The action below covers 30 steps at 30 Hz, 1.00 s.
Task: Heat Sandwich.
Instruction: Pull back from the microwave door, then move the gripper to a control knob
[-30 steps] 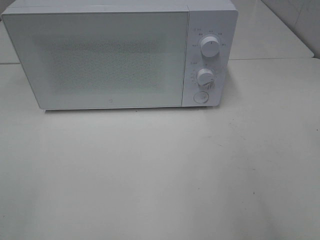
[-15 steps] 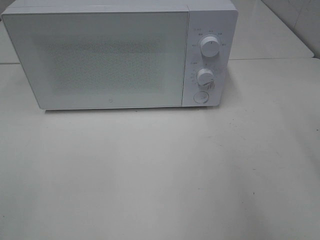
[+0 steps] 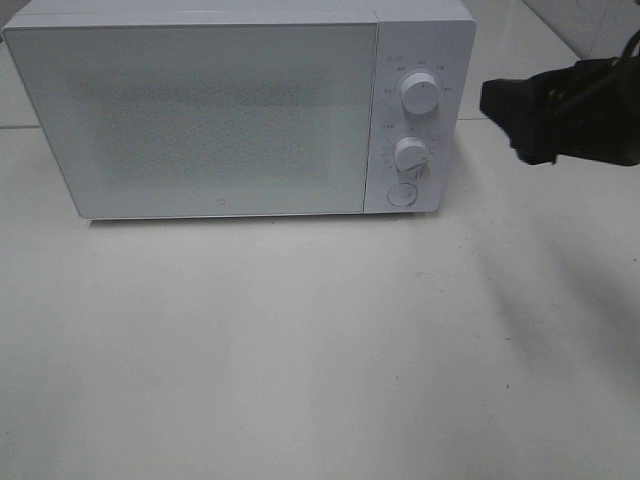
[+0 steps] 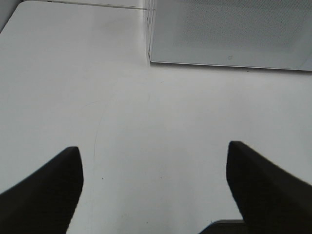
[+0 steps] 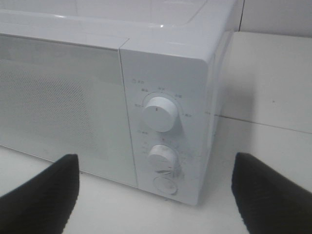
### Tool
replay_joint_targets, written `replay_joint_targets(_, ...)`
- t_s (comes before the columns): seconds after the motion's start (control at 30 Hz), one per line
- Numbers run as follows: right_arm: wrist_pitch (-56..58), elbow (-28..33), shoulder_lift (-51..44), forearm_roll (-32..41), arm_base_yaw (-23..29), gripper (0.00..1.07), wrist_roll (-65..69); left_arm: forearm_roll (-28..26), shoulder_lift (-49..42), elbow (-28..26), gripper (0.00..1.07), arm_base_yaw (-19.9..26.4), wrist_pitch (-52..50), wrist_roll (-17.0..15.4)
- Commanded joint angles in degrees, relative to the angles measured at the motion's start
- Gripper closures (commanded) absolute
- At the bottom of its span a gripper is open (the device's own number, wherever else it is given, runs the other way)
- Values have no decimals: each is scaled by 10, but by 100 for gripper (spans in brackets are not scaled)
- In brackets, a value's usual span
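Observation:
No sandwich shows in any view. The white microwave stands at the back of the table with its door shut. My right gripper hovers just right of the control panel, level with the two knobs, its tips pointing at it. In the right wrist view this gripper is open and empty, facing the upper knob and lower knob. My left gripper is open over the bare table, with the microwave's lower left corner ahead. It stays outside the exterior high view.
A round button sits under the two knobs on the panel. The white table spreads out in front of the microwave. A seam runs across the table behind the right arm.
My right arm has come into the exterior high view from the right edge and now hangs beside the control panel. The microwave has not moved.

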Motion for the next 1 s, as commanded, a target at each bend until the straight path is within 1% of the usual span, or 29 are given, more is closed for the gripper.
replay_joint_targets(0.03, -47, -4, 47, 51, 28, 22, -11, -4, -14, 2, 31, 1, -8, 0)
replay_joint_targets(0.07, -47, -4, 47, 51, 28, 22, -11, -4, -14, 2, 31, 1, -8, 0)
replay_joint_targets(0.1, -57, -7, 63, 68, 37, 22, -22, -4, -14, 2, 31, 1, -8, 0)
replay_joint_targets(0.13, -89, -10, 92, 105, 54, 22, -49, -4, -14, 2, 31, 1, -8, 0)
replay_joint_targets(0.2, -115, -17, 123, 155, 75, 22, -85, -4, -14, 2, 31, 1, -8, 0)
replay_joint_targets(0.23, -115, -17, 123, 155, 75, 22, -85, -4, -14, 2, 31, 1, -8, 0)
replay_joint_targets(0.27, -132, -21, 139, 189, 88, 22, -112, -4, -14, 2, 31, 1, -8, 0)
replay_joint_targets(0.3, -170, -28, 171, 260, 112, 22, -176, -4, -14, 2, 31, 1, -8, 0)
replay_joint_targets(0.33, -195, -33, 187, 296, 128, 22, -206, -4, -14, 2, 31, 1, -8, 0)
replay_joint_targets(0.37, -195, -33, 187, 296, 128, 22, -206, -4, -14, 2, 31, 1, -8, 0)
replay_joint_targets(0.4, -220, -36, 199, 325, 143, 22, -241, -4, -14, 2, 31, 1, -8, 0)
replay_joint_targets(0.43, -266, -45, 227, 385, 170, 23, -297, -4, -14, 2, 31, 1, -8, 0)
replay_joint_targets(0.47, -290, -50, 242, 413, 184, 23, -316, -4, -14, 2, 31, 1, -8, 0)
replay_joint_targets(0.5, -305, -55, 258, 433, 195, 23, -326, -4, -14, 2, 31, 1, -8, 0)
replay_joint_targets(0.53, -305, -55, 258, 433, 195, 23, -326, -4, -14, 2, 31, 1, -8, 0)
replay_joint_targets(0.57, -336, -66, 286, 462, 209, 23, -325, -4, -14, 2, 31, 1, -8, 0)
replay_joint_targets(0.67, -351, -77, 309, 467, 213, 24, -309, -4, -14, 2, 31, 1, -8, 0)
replay_joint_targets(0.73, -376, -95, 344, 451, 213, 25, -279, -4, -14, 2, 31, 1, -8, 0)
replay_joint_targets(0.83, -400, -100, 371, 441, 213, 26, -264, -4, -14, 2, 31, 1, -8, 0)
replay_joint_targets(0.9, -455, -102, 406, 435, 213, 26, -239, -4, -14, 2, 31, 1, -8, 0)
replay_joint_targets(1.0, -494, -102, 431, 427, 213, 27, -217, -4, -14, 2, 31, 1, -8, 0)
